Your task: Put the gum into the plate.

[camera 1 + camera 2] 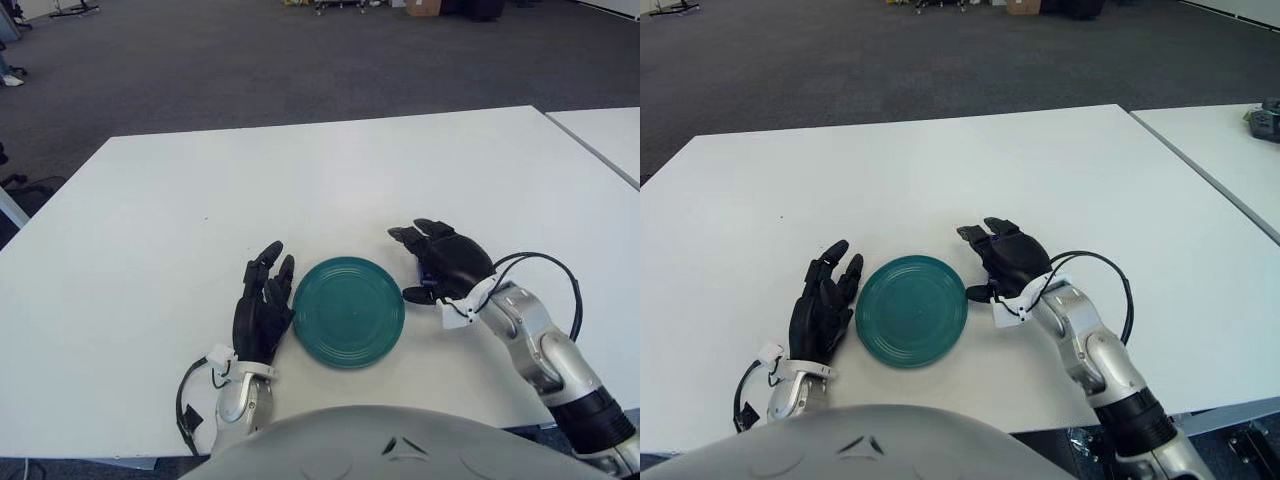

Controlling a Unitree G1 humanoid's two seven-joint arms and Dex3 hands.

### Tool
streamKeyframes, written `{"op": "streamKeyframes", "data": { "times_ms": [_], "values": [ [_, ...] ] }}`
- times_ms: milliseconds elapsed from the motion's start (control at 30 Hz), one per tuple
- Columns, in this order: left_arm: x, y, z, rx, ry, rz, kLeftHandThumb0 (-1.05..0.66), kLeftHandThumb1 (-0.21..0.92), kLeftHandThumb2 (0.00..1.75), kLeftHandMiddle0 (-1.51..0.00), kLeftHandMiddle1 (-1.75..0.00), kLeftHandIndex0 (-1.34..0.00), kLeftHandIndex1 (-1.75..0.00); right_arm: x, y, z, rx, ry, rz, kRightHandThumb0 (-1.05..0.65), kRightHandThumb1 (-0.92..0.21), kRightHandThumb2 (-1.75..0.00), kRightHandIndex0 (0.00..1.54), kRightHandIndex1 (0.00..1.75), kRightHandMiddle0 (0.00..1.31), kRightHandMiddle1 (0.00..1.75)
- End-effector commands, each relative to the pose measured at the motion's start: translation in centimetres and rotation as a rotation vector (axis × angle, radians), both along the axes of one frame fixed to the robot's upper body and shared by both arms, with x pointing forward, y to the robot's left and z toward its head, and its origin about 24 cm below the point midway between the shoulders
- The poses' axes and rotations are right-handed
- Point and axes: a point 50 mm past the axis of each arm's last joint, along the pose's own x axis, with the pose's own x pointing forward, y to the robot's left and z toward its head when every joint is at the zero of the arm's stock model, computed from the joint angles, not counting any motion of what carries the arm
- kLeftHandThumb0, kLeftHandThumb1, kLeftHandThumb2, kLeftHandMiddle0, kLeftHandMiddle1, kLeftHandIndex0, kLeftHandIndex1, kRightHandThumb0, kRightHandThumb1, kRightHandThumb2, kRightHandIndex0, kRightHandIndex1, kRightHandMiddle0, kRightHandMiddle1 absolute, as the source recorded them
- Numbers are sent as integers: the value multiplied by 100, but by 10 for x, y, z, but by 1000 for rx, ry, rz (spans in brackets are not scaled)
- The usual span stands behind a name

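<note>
A round teal plate [349,311] lies empty on the white table [300,190] near its front edge. My right hand [412,265] is just right of the plate, low over the table, its fingers open over a small object. Only a bluish-purple sliver of that object, the gum [991,240], shows between the fingers; the rest is hidden. My left hand [265,300] shows beside the plate's left rim with its fingers stretched out and holds nothing.
A second white table [610,140] stands to the right across a narrow gap, with a dark object [1265,118] on it. A black cable [560,268] loops over my right wrist. Dark carpet lies beyond the far edge.
</note>
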Motion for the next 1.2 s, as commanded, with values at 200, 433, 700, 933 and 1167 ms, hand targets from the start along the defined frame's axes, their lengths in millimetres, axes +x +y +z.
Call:
{"op": "streamKeyframes", "data": {
  "times_ms": [200,433,700,933,1167],
  "values": [
    [-3,0,-8,-6,55,-16,-96,92,89,-38,-1,0,-84,0,3,-3,-15,13,-90,-105,-92,-76,8,0,0,25],
    [-2,2,-9,-11,58,-32,-97,92,89,-38,-1,0,-87,-1,-2,-7,-21,54,-132,-105,-92,-75,7,0,0,24],
    [0,2,-9,-23,49,-37,-97,92,87,-38,-1,-1,-88,2,-7,-10,-31,65,-165,-105,-92,-75,9,1,0,27],
    [1,2,-9,0,45,-34,-98,92,89,-39,-2,0,-88,5,-12,-10,-39,62,-175,-105,-92,-73,8,0,0,28],
    [1,2,-9,-1,42,-33,-98,92,89,-39,-1,0,-88,8,-14,-11,-33,71,-180,-105,-92,-73,7,0,0,27]
  ]
}}
